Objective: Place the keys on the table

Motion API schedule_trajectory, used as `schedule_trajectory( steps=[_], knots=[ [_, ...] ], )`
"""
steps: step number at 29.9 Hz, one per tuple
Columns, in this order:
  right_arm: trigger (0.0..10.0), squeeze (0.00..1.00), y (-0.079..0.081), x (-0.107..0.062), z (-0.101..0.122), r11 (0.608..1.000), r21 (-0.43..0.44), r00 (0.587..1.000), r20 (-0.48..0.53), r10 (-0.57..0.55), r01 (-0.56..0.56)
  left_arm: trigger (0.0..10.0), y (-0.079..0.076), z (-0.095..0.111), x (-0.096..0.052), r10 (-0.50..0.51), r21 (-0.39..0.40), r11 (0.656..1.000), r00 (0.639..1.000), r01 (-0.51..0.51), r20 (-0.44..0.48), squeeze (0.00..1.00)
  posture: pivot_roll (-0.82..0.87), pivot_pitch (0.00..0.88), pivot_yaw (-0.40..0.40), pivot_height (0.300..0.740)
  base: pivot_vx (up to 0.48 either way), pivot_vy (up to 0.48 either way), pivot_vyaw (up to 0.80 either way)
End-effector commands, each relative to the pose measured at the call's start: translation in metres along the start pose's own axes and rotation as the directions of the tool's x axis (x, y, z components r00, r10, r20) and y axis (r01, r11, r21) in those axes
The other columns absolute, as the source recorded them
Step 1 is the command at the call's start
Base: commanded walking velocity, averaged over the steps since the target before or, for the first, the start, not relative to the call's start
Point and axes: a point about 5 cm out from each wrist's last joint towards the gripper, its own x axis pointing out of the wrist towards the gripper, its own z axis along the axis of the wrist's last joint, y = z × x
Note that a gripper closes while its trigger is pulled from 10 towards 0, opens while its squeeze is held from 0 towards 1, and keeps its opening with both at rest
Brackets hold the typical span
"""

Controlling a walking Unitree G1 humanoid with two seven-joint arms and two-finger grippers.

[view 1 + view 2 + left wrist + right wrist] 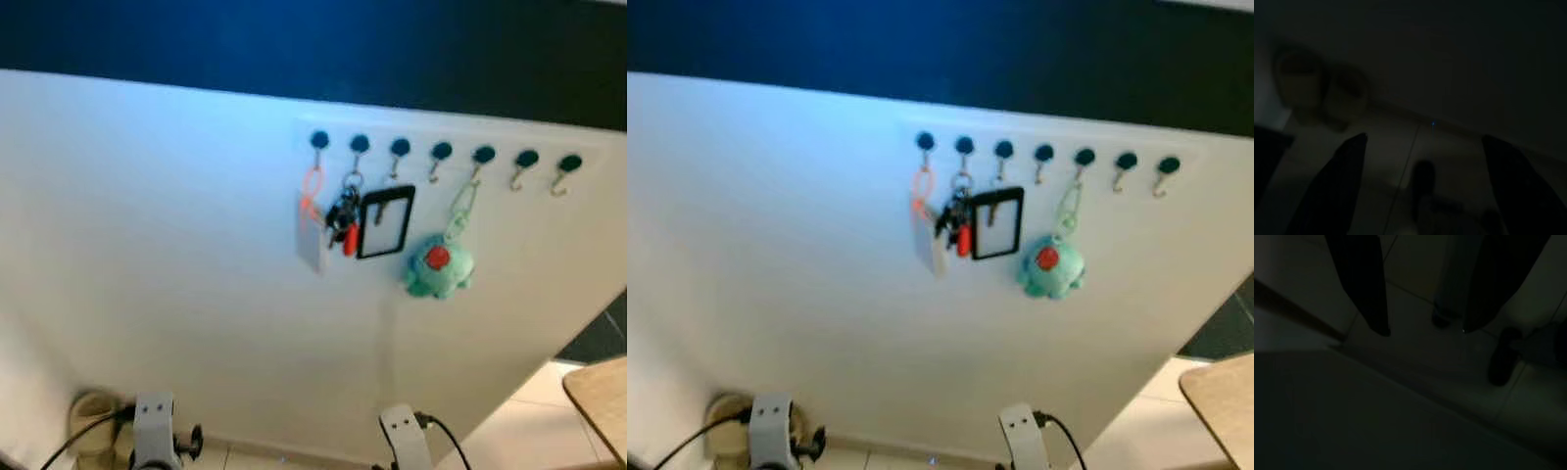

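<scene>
The keys (343, 220) are hanging on a wall hook at frame center, well above both grippers, left (1420, 181) and right (1422, 328), their fingers spread apart high above the floor.

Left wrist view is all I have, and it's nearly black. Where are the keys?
Observer: The keys hang from the second hook from the left in a row on a white wall, straight ahead in the eye views.
Operator: Anything hanging close beside them?
Observer: A black-framed card holder on their right, touching or overlapping them, and an orange lanyard on their left.
Operator: And the table?
Observer: A wooden table corner shows low on the robot's right, beyond the wall's edge.
</scene>
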Motion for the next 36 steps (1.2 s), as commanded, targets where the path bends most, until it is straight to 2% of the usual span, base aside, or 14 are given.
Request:
schedule_trajectory(
  steps=[1,12,13,15,19,24,28,32,36],
  knots=[
    [10.0,0.00,-0.002,0.000,0.000,1.000,0.010,1.000,0.005,-0.009,0.008,10.0,0.002,-0.007,-0.002,0.002,0.010,1.000,1.000,-0.002,-0.031,0.00,0.07,0.034,-0.047,0.740,-0.251,0.000,0.00],
    [10.0,0.00,-0.008,-0.003,-0.007,1.000,0.022,1.000,-0.012,-0.016,0.016,10.0,0.001,-0.006,-0.002,-0.025,0.048,0.998,0.999,0.027,-0.033,0.00,0.08,0.051,-0.041,0.740,-0.023,0.000,0.00],
    [10.0,0.00,-0.009,-0.004,-0.009,1.000,0.021,1.000,-0.018,-0.017,0.018,10.0,0.000,-0.003,-0.001,-0.032,0.077,0.996,0.999,0.033,-0.021,0.00,0.08,0.055,-0.044,0.740,0.000,0.000,0.00],
    [10.0,0.00,-0.009,-0.004,-0.010,1.000,0.021,1.000,-0.020,-0.018,0.018,10.0,-0.001,-0.003,-0.001,-0.035,0.080,0.996,0.999,0.037,-0.019,0.00,0.08,0.055,-0.045,0.740,0.000,0.000,0.00],
    [10.0,0.00,-0.011,-0.005,-0.012,1.000,0.016,0.999,-0.030,-0.019,0.019,10.0,-0.007,-0.001,0.000,-0.058,0.099,0.993,0.998,0.058,-0.004,0.00,0.08,0.064,-0.055,0.740,0.000,-0.480,0.00],
    [10.0,0.00,-0.011,-0.006,-0.015,1.000,0.007,0.999,-0.041,-0.014,0.014,10.0,-0.014,-0.008,-0.003,-0.065,0.117,0.991,0.998,0.066,-0.016,0.00,0.08,0.070,-0.059,0.740,0.000,-0.192,0.00],
    [10.0,0.00,-0.007,-0.006,-0.016,1.000,0.002,0.999,-0.039,-0.007,0.007,10.0,-0.011,-0.015,-0.011,-0.036,0.180,0.983,0.999,0.032,0.022,0.00,0.07,0.076,-0.058,0.740,0.000,0.000,0.00],
    [10.0,0.00,-0.006,-0.006,-0.016,1.000,-0.007,0.999,-0.034,-0.003,0.003,10.0,-0.008,-0.019,-0.014,-0.028,0.168,0.986,0.999,0.023,0.023,0.00,0.07,0.079,-0.060,0.740,0.000,0.000,0.00],
    [10.0,0.00,-0.006,-0.006,-0.011,0.998,-0.068,1.000,0.018,0.011,-0.009,10.0,-0.002,-0.018,-0.016,-0.011,0.130,0.991,0.999,0.005,0.045,0.00,0.07,0.079,-0.065,0.740,0.000,0.000,0.00]
  ],
)
